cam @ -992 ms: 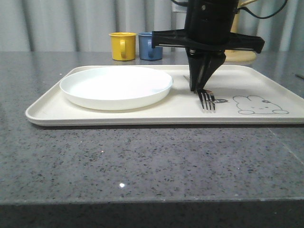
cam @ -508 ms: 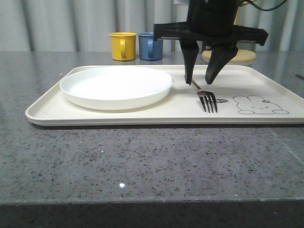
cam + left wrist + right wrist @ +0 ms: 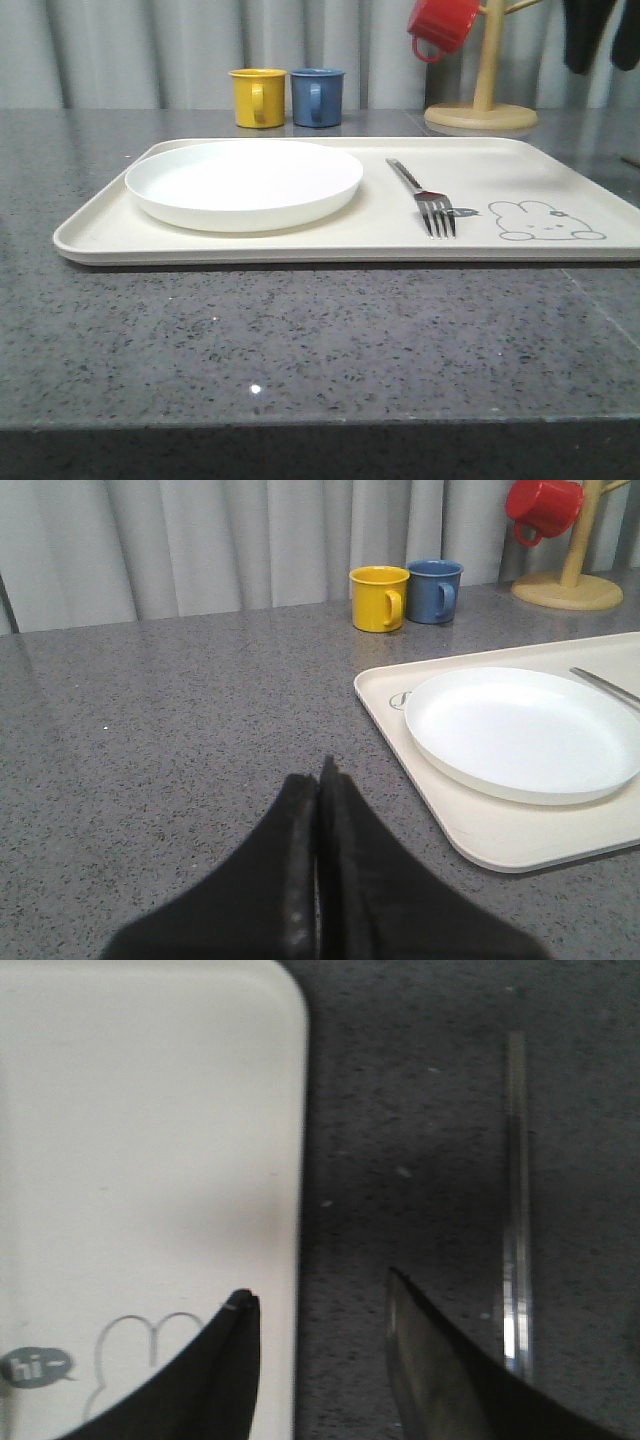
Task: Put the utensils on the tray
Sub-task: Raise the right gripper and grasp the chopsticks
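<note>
Fork point(image 3: 425, 198) lies flat on the cream tray point(image 3: 300, 238), centre-right of the front frame, tines toward the camera, handle angled back-left, between the round white plate point(image 3: 244, 182) and the rabbit print point(image 3: 545, 222). Tray sits on the grey speckled table point(image 3: 300, 340). Behind it, upper middle: yellow mug point(image 3: 257, 96) just beside blue mug point(image 3: 317, 96); upper right: red mug point(image 3: 442, 24) hanging on a wooden mug tree point(image 3: 485, 95). Right wrist view: right hand point(image 3: 320, 1305) open with a narrow-to-medium gap, empty, above the tray's rim point(image 3: 296, 1160) and the table; slim shiny metal chopsticks point(image 3: 516, 1210) lie on the table at frame right, apart from the tray. Left wrist view: left hand point(image 3: 320, 770) fingers pressed together, holding nothing, over bare table at lower centre, plate and tray at right.
</note>
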Robot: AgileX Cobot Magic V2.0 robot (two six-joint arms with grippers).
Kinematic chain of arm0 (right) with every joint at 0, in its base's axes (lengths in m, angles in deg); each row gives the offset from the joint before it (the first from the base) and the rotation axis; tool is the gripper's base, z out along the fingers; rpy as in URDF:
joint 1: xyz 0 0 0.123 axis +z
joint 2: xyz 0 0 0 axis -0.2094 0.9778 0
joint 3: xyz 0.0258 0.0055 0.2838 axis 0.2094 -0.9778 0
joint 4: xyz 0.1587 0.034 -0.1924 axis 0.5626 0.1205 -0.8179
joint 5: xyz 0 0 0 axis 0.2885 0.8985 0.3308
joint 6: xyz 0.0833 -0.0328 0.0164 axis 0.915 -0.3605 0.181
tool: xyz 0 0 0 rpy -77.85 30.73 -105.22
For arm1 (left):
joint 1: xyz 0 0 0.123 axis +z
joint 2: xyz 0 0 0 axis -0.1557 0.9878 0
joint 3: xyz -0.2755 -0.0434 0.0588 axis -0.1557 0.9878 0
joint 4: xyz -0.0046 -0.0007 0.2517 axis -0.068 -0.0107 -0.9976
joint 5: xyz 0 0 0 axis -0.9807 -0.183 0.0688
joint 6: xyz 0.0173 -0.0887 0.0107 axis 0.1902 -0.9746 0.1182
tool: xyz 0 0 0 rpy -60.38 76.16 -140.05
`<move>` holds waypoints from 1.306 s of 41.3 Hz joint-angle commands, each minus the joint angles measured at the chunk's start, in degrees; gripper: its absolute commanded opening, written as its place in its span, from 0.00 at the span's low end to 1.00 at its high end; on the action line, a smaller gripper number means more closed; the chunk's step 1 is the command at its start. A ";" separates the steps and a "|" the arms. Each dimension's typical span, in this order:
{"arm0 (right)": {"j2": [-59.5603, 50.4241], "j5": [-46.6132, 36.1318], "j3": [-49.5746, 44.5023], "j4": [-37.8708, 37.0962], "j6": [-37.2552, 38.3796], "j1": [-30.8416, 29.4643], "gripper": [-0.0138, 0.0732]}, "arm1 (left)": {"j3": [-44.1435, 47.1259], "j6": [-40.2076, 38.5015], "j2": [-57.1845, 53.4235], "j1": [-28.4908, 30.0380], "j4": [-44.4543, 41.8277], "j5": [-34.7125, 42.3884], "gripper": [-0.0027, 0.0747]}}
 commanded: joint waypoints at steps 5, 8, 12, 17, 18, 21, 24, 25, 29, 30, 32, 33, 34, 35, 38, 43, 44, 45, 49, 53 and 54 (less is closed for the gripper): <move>-3.57 -1.12 -1.92 2.00 -7.30 -8.65 0.54 | -1.59 -0.55 0.74 0.14 0.06 4.64 0.01; -3.64 -2.44 -4.72 3.24 -9.44 -11.92 0.54 | -1.59 -0.55 0.74 0.14 0.06 4.64 0.01; -3.64 -4.54 -8.30 5.41 -12.06 -15.37 0.54 | -1.59 -0.55 0.74 0.14 0.06 4.64 0.01; -3.51 -6.76 -11.27 8.37 -15.36 -18.42 0.55 | -1.59 -0.55 0.74 0.14 0.06 4.64 0.01; -3.38 -7.03 -11.57 8.93 -15.81 -18.73 0.55 | -1.59 -0.55 0.74 0.14 0.06 4.64 0.01; -2.46 -7.05 -11.76 10.11 -17.66 -19.23 0.55 | -1.59 -0.55 0.74 0.14 0.06 4.64 0.01; -1.30 -7.12 -11.76 10.17 -17.66 -19.23 0.55 | -1.59 -0.55 0.74 0.14 0.06 4.64 0.01; -0.81 -7.12 -11.76 10.24 -17.66 -19.23 0.55 | -1.59 -0.55 0.74 0.14 0.06 4.64 0.01; 0.84 -7.26 -11.76 10.45 -17.66 -19.16 0.55 | -1.59 -0.55 0.74 0.14 0.06 4.64 0.01; 1.06 -7.31 -11.76 10.45 -17.66 -19.16 0.55 | -1.59 -0.55 0.74 0.14 0.06 4.64 0.01; 1.63 -7.55 -11.76 10.45 -17.66 -19.16 0.55 | -1.59 -0.55 0.74 0.14 0.06 4.64 0.01; 1.86 -7.72 -11.76 10.45 -17.66 -19.16 0.55 | -1.59 -0.55 0.74 0.14 0.06 4.64 0.01; 2.05 -7.78 -11.76 10.45 -17.66 -19.16 0.55 | -1.59 -0.55 0.74 0.14 0.06 4.64 0.01; 2.17 -7.91 -11.76 10.45 -17.66 -19.16 0.55 | -1.59 -0.55 0.74 0.14 0.06 4.64 0.01; 2.68 -8.18 -11.76 10.45 -17.66 -19.16 0.55 | -1.59 -0.55 0.74 0.14 0.06 4.64 0.01; 3.45 -8.05 -11.76 10.45 -17.66 -19.16 0.55 | -1.59 -0.55 0.74 0.14 0.06 4.64 0.01; 3.50 -7.99 -11.76 10.45 -17.66 -19.16 0.55 | -1.59 -0.55 0.74 0.14 0.06 4.64 0.01; 3.50 -7.92 -11.76 10.45 -17.66 -19.16 0.54 | -1.59 -0.55 0.74 0.14 0.06 4.64 0.01; 3.45 -7.73 -11.76 10.45 -17.66 -19.16 0.45 | -1.59 -0.55 0.74 0.14 0.06 4.64 0.01; 3.31 -7.69 -11.76 10.45 -17.66 -19.16 0.30 | -1.59 -0.55 0.74 0.14 0.06 4.64 0.01; 3.31 -7.61 -11.76 10.45 -17.66 -19.16 0.27 | -1.59 -0.55 0.74 0.14 0.06 4.64 0.01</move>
